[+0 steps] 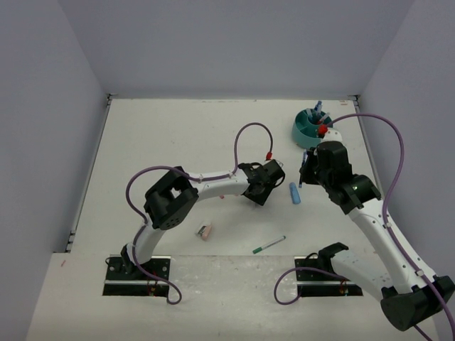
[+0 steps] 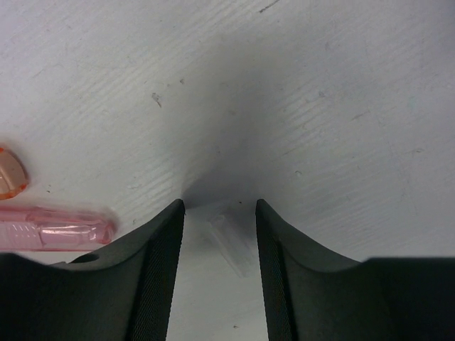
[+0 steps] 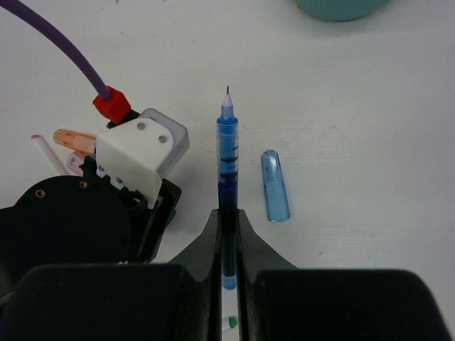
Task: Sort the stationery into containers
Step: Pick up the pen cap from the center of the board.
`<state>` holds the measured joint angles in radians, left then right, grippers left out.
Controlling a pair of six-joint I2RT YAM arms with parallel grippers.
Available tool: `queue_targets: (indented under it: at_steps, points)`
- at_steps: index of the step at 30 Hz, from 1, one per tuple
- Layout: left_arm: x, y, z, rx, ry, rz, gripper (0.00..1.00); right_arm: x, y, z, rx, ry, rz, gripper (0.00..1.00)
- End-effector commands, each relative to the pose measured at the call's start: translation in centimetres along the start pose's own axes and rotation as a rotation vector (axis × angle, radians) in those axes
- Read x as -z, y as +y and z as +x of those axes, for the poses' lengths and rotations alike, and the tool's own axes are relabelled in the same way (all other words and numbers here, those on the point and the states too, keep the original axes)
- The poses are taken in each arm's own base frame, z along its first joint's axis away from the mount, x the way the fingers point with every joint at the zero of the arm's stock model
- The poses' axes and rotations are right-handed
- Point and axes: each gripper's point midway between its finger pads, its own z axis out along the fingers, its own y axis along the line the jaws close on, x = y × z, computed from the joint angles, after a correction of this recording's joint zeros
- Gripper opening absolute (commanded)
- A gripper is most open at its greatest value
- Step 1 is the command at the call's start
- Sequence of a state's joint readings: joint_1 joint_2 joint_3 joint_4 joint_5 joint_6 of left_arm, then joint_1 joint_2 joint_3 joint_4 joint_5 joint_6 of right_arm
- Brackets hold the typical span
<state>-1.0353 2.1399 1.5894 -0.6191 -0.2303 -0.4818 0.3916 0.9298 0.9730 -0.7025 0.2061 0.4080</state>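
Observation:
My right gripper (image 3: 227,213) is shut on a blue pen (image 3: 227,153), tip bare and pointing away, held above the table. A light-blue highlighter (image 3: 275,186) lies just right of it; it also shows in the top view (image 1: 294,192). My left gripper (image 2: 217,206) is open and low over the table, its jaws either side of a small clear plastic piece (image 2: 231,240). A pink highlighter (image 2: 53,229) and an orange one (image 2: 10,176) lie to its left. The teal organizer (image 1: 311,128) stands at the far right and holds several items. My grippers (image 1: 264,186) (image 1: 304,174) are close together.
A green pen (image 1: 269,244) and a pink eraser (image 1: 205,231) lie near the front middle of the table. The left wrist's body (image 3: 138,160) with its purple cable sits just left of the held pen. White walls close in the table.

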Motion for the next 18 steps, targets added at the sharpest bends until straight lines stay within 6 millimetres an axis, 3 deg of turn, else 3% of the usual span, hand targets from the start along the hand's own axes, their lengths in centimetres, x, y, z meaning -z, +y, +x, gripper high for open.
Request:
queue_targets:
  at_steps: [1, 10, 18]
  points:
    - [0.8, 1.7, -0.1, 0.097, -0.023, -0.092, 0.46, 0.0, 0.5, -0.7, 0.013, -0.019, -0.025, 0.00]
    - [1.1, 3.1, 2.4, 0.314, -0.013, -0.170, 0.39, 0.1, 0.6, -0.7, 0.014, -0.019, -0.032, 0.00]
    - [1.1, 1.6, 3.3, 0.358, 0.016, -0.139, 0.39, 0.1, 0.7, -0.8, 0.017, -0.020, -0.035, 0.00]
